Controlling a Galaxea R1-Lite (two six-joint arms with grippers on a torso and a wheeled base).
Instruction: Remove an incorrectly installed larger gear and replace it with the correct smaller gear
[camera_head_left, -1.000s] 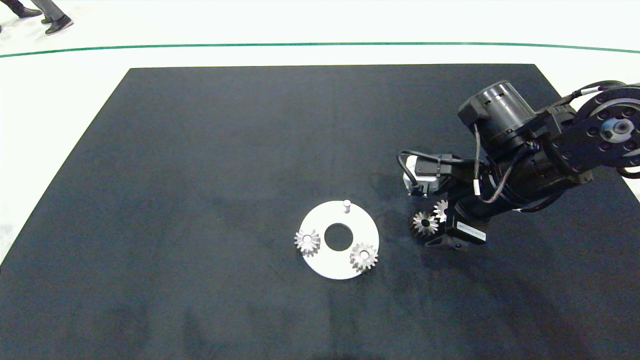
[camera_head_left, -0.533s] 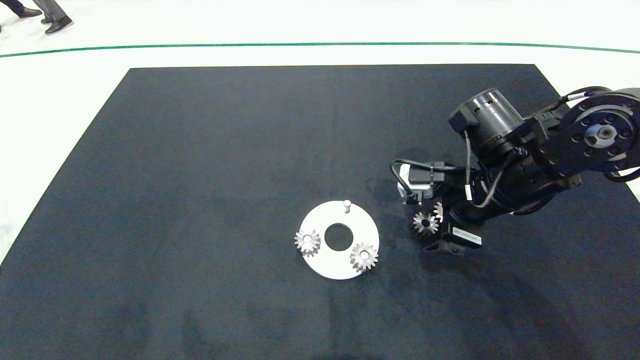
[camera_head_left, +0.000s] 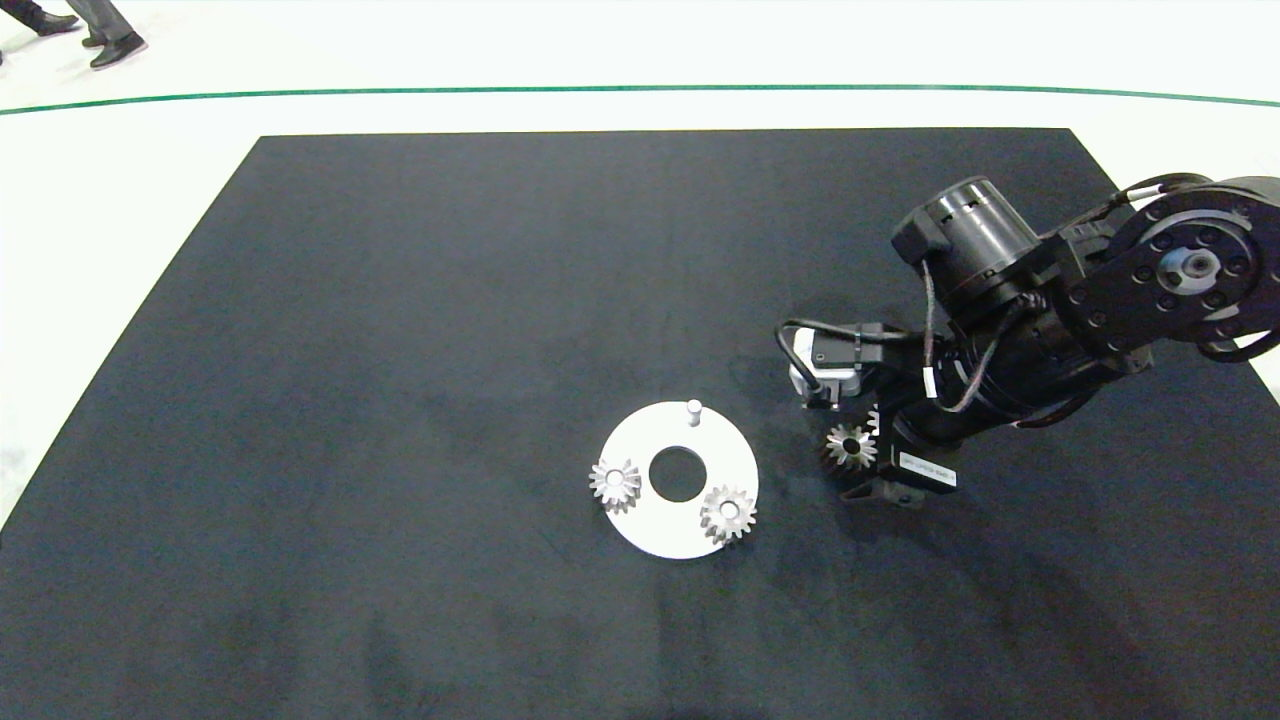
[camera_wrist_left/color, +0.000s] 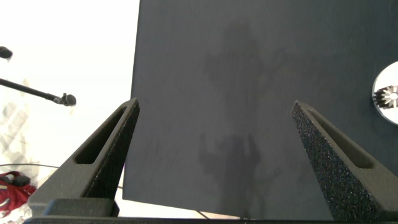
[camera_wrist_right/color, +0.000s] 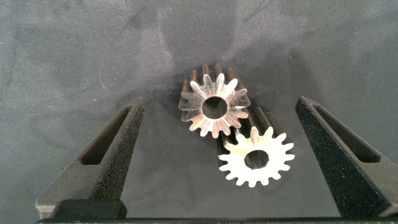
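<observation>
My right pincer (camera_wrist_right/color: 214, 162), spread wide, straddles the larger gear (camera_wrist_right/color: 213, 107) and smaller gear (camera_wrist_right/color: 255, 158); its white label (camera_head_left: 927, 467) seems unreadable. My left pincer (camera_wrist_left/color: 217, 155) hangs spread.

This looks like a robotics lab or test hall. A bare bench (camera_head_left: 400, 300) covered in a black mat stands on a pale, glossy floor (camera_head_left: 640, 50) marked with a green line (camera_head_left: 640, 88). A white disc fixture (camera_head_left: 650, 530) carrying metal gears sits near two loose gears, and a person's shoes (camera_head_left: 115, 48) show beyond.
</observation>
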